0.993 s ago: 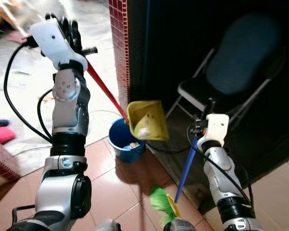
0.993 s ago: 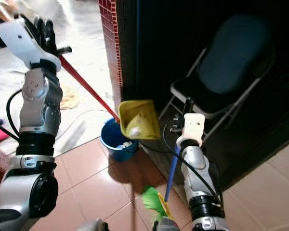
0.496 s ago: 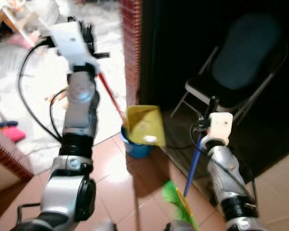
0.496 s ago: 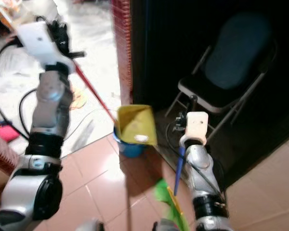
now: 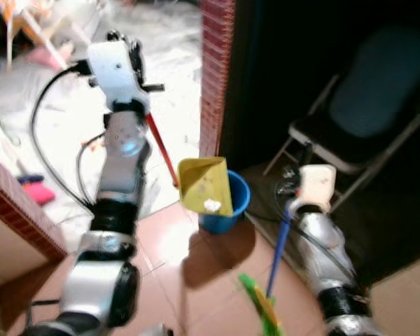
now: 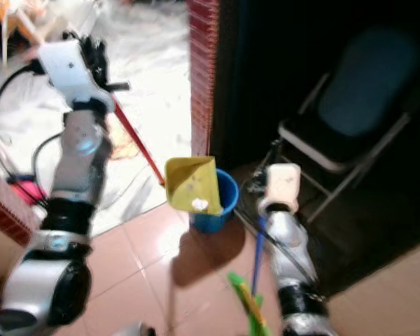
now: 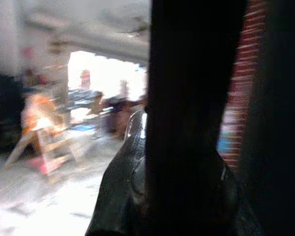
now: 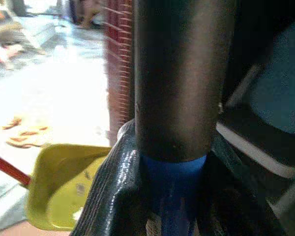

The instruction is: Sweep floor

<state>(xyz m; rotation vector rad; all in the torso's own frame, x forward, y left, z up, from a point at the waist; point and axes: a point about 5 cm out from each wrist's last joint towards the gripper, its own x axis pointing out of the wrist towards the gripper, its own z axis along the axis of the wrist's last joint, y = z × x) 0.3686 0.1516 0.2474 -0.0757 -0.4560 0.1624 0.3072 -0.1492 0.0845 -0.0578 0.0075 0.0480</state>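
Head views: the left gripper (image 5: 136,56), raised high, clamps the red handle of a yellow plastic dustpan (image 5: 204,185) tipped over a blue round bucket (image 5: 231,206), white scraps sliding toward it.

Right wrist view: the right gripper (image 8: 172,162) grips the blue-handled green broom (image 5: 266,308).

Sweeping looks finished; emptying remains.

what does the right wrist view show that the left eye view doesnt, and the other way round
Right wrist view alone: the right pincer seen close up, shut on the blue broom handle. Left eye view alone: the blue bucket, the left pincer holding the red handle, and the green broom head on the tiles. Both show the yellow dustpan, the brick pillar and the folding chair.
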